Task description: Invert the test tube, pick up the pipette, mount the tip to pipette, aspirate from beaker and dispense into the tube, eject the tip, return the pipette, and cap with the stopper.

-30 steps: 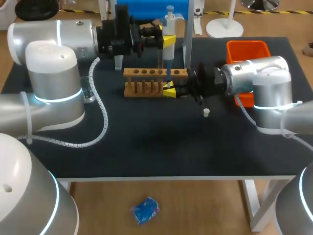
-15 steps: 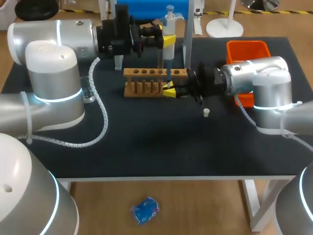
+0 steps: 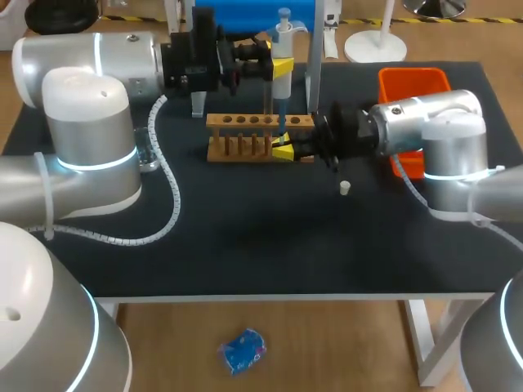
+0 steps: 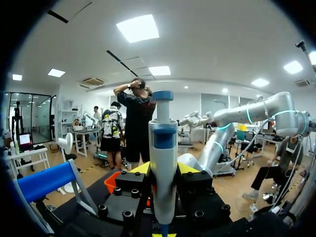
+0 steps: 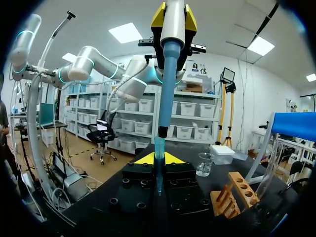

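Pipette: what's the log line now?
left gripper holds pipette | right gripper holds pipette tip | pipette above pipette tip | stopper on table

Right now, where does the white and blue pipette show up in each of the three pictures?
Head view: pipette upright in the left gripper, at the wooden rack's right end.
Left wrist view: it stands upright, clamped in that gripper.
Right wrist view: its blue shaft comes down to the pipette tip in the right gripper.
Shared landmark: the blue roll on its stand.
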Robot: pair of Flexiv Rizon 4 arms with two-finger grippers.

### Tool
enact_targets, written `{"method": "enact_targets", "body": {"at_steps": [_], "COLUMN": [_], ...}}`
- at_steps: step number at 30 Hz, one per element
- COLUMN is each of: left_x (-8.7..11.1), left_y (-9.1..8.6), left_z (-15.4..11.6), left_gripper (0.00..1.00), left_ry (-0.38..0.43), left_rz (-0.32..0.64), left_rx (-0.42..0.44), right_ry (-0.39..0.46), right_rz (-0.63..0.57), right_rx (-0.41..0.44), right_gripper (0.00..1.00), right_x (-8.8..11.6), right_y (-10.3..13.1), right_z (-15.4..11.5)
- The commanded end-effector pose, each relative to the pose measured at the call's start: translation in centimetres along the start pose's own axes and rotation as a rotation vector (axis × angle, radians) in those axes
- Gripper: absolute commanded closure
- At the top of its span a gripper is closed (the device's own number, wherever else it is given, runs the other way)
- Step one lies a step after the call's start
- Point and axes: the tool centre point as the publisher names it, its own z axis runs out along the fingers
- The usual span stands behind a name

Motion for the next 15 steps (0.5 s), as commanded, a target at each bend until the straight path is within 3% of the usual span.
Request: {"method": "enact_targets", "body": {"at_steps": [1, 15], "left_x": [0.07, 0.07], "left_y": [0.23, 0.23], "left_z": [0.07, 0.07], "left_gripper": [1.0, 1.0], "left_ry": [-0.004, -0.004], "left_rz": [0.0, 0.0], "left_rx": [0.003, 0.003], "right_ry": [0.005, -0.004], "right_rz": [-0.005, 0.025], "right_rx": [0.001, 0.009], "right_gripper": [1.0, 1.0], "right_x": [-0.1, -0.16], "right_y": [0.23, 0.06], "right_z": [-0.05, -0.32]}}
